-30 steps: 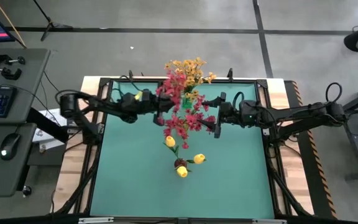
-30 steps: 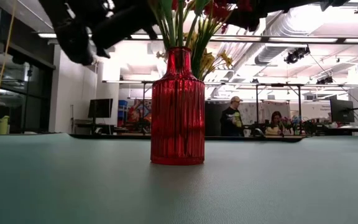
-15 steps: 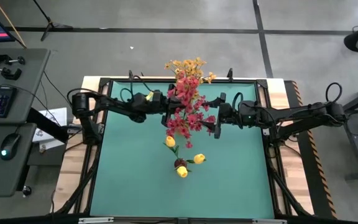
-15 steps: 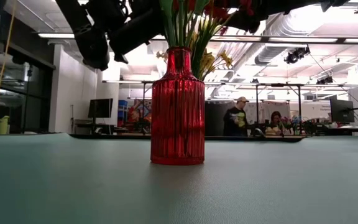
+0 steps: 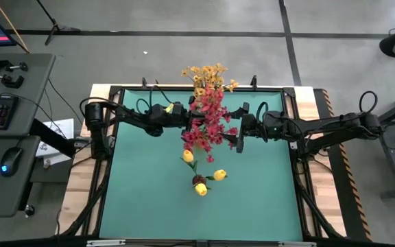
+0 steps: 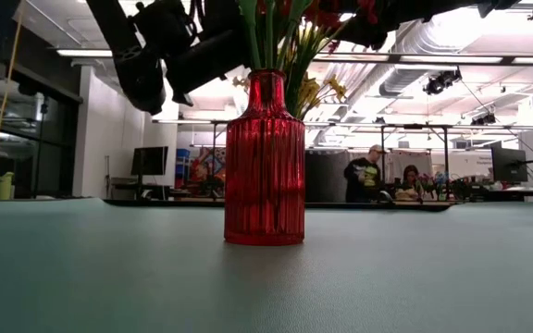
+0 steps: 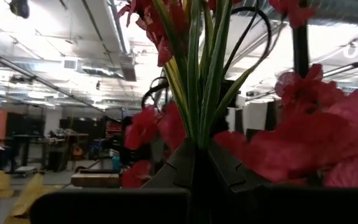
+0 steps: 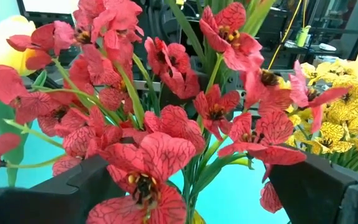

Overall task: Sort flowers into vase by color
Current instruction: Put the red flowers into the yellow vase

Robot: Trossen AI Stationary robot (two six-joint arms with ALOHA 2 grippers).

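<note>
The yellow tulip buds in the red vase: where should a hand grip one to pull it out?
Grip the green stalk just below a yellow tulip bud, coming from the table's front side. The buds lean out that way, clear of the red flower cluster and of both hands, left and right.

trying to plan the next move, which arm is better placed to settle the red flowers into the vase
Left, probably. The left gripper has its jaws shut on the green stalks of the red flowers behind the red vase. The right gripper waits open beside the blooms, holding nothing.

no legible text, labels, nos.
</note>
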